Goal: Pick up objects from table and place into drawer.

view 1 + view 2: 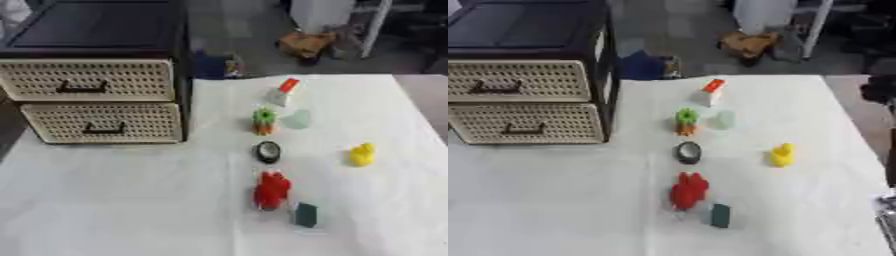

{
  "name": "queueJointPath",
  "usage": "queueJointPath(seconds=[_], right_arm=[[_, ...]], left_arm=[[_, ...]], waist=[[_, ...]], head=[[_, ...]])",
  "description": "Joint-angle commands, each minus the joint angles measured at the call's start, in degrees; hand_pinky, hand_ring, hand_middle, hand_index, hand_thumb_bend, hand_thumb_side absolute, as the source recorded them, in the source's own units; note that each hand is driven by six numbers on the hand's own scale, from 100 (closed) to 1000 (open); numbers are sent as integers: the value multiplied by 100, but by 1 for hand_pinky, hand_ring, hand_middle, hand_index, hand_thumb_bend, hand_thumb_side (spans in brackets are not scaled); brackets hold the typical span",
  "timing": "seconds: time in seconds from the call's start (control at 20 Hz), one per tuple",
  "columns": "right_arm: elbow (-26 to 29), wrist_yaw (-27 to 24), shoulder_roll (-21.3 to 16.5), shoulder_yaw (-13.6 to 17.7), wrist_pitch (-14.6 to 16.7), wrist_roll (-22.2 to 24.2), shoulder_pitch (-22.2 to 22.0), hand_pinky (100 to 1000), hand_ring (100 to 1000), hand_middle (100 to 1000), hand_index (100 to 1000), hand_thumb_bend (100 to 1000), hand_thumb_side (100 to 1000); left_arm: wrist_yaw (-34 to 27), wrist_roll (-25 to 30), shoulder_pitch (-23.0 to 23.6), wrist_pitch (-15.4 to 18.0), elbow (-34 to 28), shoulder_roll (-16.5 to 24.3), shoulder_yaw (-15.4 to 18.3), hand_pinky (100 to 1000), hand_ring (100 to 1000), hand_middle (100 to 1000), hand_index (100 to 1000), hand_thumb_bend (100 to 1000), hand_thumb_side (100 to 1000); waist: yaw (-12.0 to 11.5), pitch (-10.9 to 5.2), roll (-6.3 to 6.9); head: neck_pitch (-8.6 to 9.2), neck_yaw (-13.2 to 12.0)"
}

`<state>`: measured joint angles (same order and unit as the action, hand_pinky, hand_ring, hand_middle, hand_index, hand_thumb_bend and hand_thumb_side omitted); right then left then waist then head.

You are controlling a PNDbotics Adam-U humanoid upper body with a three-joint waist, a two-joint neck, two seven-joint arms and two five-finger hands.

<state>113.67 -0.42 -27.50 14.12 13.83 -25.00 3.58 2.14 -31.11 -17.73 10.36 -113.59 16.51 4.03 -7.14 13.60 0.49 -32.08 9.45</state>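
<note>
Six small objects lie in a loose line down a white cloth [131,200] covering the table, none yet in a drawer. Farthest back is a white block with a red top [283,91]; nearer, a green-and-orange toy [263,121] stands just beside a pale green piece [298,119]. Then comes a dark round object [268,151], a red toy [271,190] and, at its right, a dark green block [305,215]. A yellow duck [362,154] sits off to the right, well apart from the row.

At the table's left stands a dark cabinet [96,30] with two cream perforated drawers — upper [87,80] and lower [103,122] — both closed, each with a dark handle.

Neither hand can be seen in the left eye view. In the right eye view, dark and silver shapes show at the right edge — whether they belong to the right arm, and how its hand is set, I cannot tell.
</note>
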Motion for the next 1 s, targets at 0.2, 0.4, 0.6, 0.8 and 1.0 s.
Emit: queueJointPath(seconds=[0.2, 0.4, 0.6, 0.8, 1.0], right_arm=[[92, 7, -167, 58, -5, -11, 40, 649, 631, 590, 915, 120, 862], [92, 8, -168, 57, -6, -7, 37, 649, 631, 591, 915, 121, 862], [92, 9, -183, 57, -5, -9, 35, 649, 631, 591, 914, 121, 864], [92, 15, -220, 59, 4, -20, 31, 649, 632, 591, 914, 122, 867], [92, 34, -251, 63, 9, -32, 13, 649, 631, 591, 913, 125, 869]], left_arm=[[-15, -27, -55, 6, -101, 98, 18, 443, 492, 587, 766, 100, 1000], [-10, -28, -56, 4, -101, 108, 18, 443, 490, 587, 766, 100, 1000], [40, -42, -72, 22, -101, 192, 35, 443, 488, 586, 768, 100, 1000], [138, -53, -154, 18, -101, 501, 48, 436, 485, 588, 774, 100, 1000], [476, -11, -279, -170, -101, 1020, 78, 417, 476, 587, 782, 100, 1000]], waist=[[-15, -101, -21], [-14, -104, -22], [-17, -107, -18], [-31, -110, -4], [-63, -105, 15]], head=[[86, -21], [81, -23], [63, -19], [24, -2], [3, 50]])
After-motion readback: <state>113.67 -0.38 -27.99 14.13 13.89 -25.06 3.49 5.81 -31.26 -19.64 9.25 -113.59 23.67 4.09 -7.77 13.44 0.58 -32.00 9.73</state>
